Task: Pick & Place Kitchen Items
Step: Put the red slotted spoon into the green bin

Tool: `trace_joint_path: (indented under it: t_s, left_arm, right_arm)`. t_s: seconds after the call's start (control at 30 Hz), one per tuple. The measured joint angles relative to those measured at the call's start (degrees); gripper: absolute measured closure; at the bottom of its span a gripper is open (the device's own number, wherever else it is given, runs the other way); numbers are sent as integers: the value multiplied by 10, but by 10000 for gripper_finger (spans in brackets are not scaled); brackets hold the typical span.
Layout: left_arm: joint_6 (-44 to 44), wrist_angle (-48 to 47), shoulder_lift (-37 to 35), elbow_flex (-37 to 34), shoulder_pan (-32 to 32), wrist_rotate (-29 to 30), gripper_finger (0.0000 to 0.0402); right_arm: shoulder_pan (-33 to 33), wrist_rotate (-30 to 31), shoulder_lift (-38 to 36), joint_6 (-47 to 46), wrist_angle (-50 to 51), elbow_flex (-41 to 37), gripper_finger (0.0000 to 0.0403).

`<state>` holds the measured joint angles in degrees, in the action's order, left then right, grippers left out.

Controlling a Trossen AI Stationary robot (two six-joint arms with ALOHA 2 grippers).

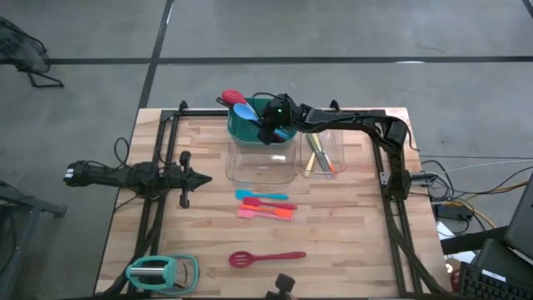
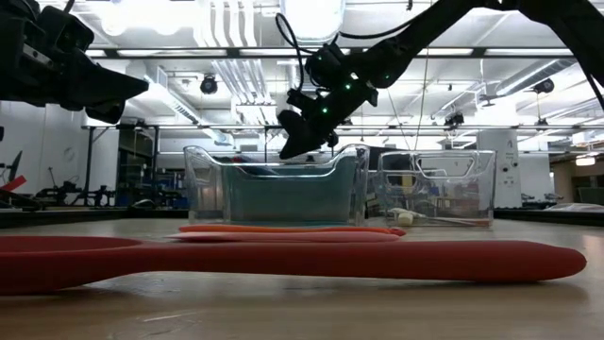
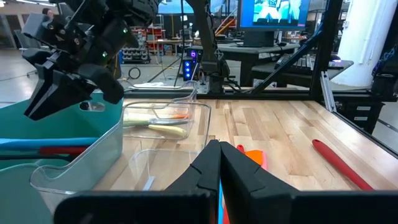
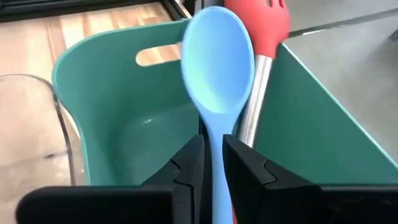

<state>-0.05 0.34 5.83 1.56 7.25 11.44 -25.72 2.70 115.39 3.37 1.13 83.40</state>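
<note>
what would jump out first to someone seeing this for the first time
The right hand, over the green bin at the table's far side, is shut on a blue spoon beside a red utensil leaning in that bin. On the near side a red slotted turner lies alone, with more utensils between it and the bins. The left hand waits, shut, at the left.

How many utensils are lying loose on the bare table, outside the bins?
5. A blue one, a red one, an orange one and a pink one lie together before the clear bin; a red slotted turner lies nearer the front edge. Others may be hidden.
</note>
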Motion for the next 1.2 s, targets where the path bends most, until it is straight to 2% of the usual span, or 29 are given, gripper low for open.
trace_joint_path:
  t_s: [0.27, 0.57, 0.93, 1.1, 1.2]
  left_arm:
    - [0, 0, 0, 0, 0, 0, 392]
    - [0, 0, 0, 0, 0, 0, 392]
    - [0, 0, 0, 0, 0, 0, 392]
    - [0, 0, 0, 0, 0, 0, 392]
    - [0, 0, 0, 0, 0, 0, 392]
  right_arm:
    - [14, 0, -5, -12, 4, 7, 363]
    - [98, 2, -14, 10, 34, 46, 318]
    - [294, 9, -14, -26, 71, 54, 225]
    - [392, 94, -3, -46, 80, 54, 197]
    - [430, 115, 9, -95, 84, 52, 188]
